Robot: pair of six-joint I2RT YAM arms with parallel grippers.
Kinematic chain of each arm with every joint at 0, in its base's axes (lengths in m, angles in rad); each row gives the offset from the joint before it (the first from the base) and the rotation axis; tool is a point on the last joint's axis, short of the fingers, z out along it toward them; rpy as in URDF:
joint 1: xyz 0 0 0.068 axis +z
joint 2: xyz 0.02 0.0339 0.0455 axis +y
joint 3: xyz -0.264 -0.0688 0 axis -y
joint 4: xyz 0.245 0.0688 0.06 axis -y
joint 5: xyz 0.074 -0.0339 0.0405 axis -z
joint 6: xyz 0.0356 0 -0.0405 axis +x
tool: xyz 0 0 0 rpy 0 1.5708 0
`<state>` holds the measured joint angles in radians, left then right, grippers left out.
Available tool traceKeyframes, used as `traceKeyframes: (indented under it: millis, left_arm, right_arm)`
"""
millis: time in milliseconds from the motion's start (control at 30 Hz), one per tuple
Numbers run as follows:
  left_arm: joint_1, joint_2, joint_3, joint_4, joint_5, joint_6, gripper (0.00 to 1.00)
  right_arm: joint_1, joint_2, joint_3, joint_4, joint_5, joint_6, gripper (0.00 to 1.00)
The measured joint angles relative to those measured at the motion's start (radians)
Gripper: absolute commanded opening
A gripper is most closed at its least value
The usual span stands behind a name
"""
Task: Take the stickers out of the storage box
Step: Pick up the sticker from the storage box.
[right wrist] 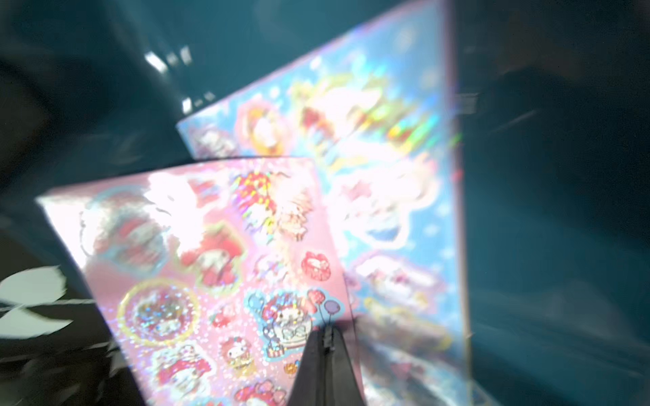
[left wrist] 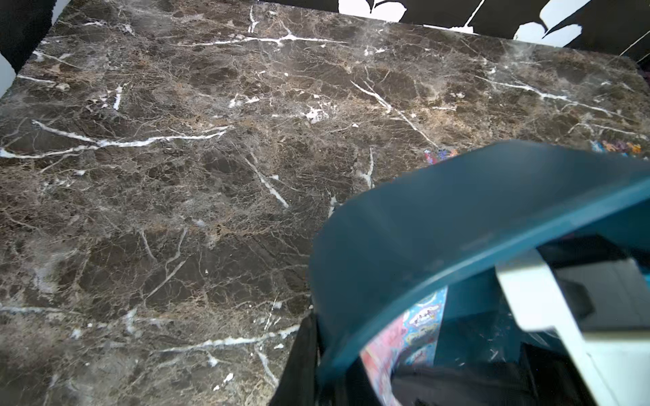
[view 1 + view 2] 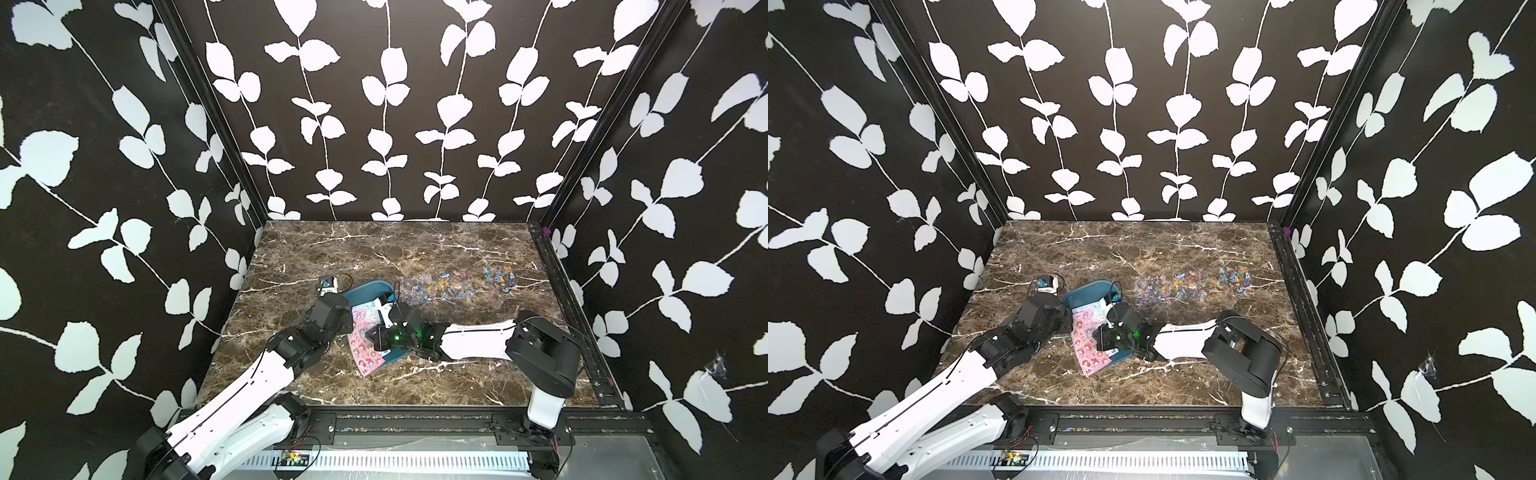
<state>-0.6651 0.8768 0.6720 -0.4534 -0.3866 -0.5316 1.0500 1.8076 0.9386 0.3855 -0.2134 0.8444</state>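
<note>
In both top views the teal box (image 3: 365,291) sits near the middle of the desk (image 3: 415,249). Its long side runs from about 11 to 5 o'clock. A pink sheet (image 3: 368,357) lies almost the same way, and its 6 o'clock end pokes over the box rim onto the desk. A light-blue sheet (image 3: 1093,309) lies inside the box. Clear sheets (image 3: 440,286) lie on the desk at 2 o'clock from the box.

In the left wrist view, the left jaws are closed on the box wall.

The right wrist view is blurry. The right jaws are shut over the pink sheet near its edge, and that sheet lies over the blue one.
</note>
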Motion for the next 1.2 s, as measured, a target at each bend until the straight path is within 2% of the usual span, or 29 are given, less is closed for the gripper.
traceKeyframes:
  millis: [133, 200, 633, 867, 1200]
  left_arm:
    - [-0.001, 0.013, 0.010, -0.009, -0.008, -0.001, 0.00]
    - [-0.001, 0.014, 0.012, -0.012, -0.010, -0.002, 0.00]
    - [-0.002, 0.019, 0.014, -0.012, -0.010, -0.008, 0.00]
    - [-0.002, 0.019, 0.014, -0.012, -0.011, -0.010, 0.00]
    - [-0.002, 0.021, 0.014, -0.011, -0.010, -0.010, 0.00]
  right_arm:
    - [-0.001, -0.020, -0.003, 0.001, -0.037, 0.016, 0.00]
    - [-0.001, -0.025, -0.005, -0.008, -0.038, 0.016, 0.06]
    - [-0.001, -0.045, -0.037, -0.074, -0.012, -0.011, 0.64]
    - [-0.006, -0.069, -0.044, -0.069, -0.047, -0.032, 0.84]
    - [-0.011, -0.018, -0.042, -0.035, -0.114, -0.097, 0.92]
